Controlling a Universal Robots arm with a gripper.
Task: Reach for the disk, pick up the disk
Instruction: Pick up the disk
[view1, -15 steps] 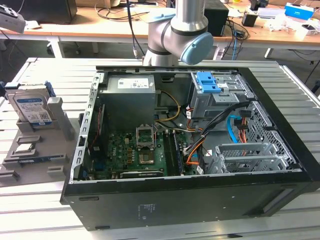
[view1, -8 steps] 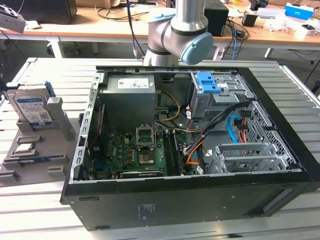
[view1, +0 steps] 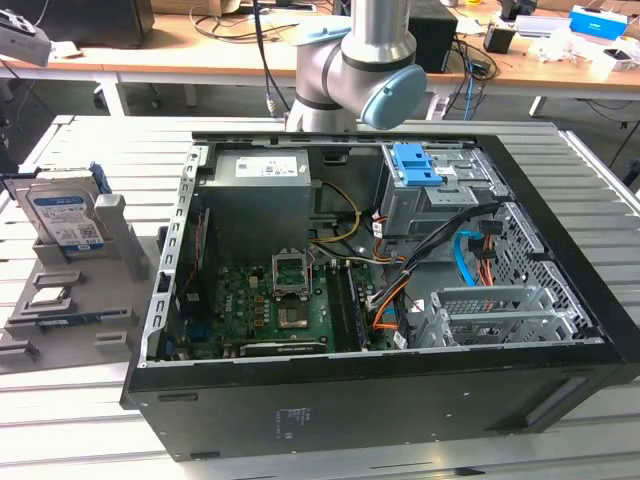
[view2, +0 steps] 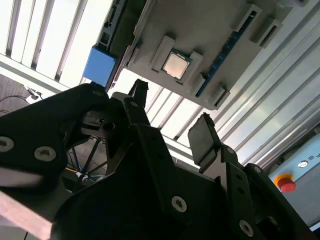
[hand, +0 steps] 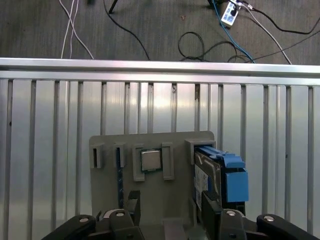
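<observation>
I'm hovering the hand (hand: 170, 206), spread apart and empty, facing the holder (hand: 150, 142); it's needing centring squarely across the upright disk (hand: 215, 170).

Exterior view high over computer case (view1: 380, 410); wrist views (close) share fixture (hand: 150, 141) (view2: 200, 25)

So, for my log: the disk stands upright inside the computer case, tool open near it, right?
No. The disk stands upright in the gray holder beside the computer case, as the exterior view shows; the tool is open near it.
</observation>
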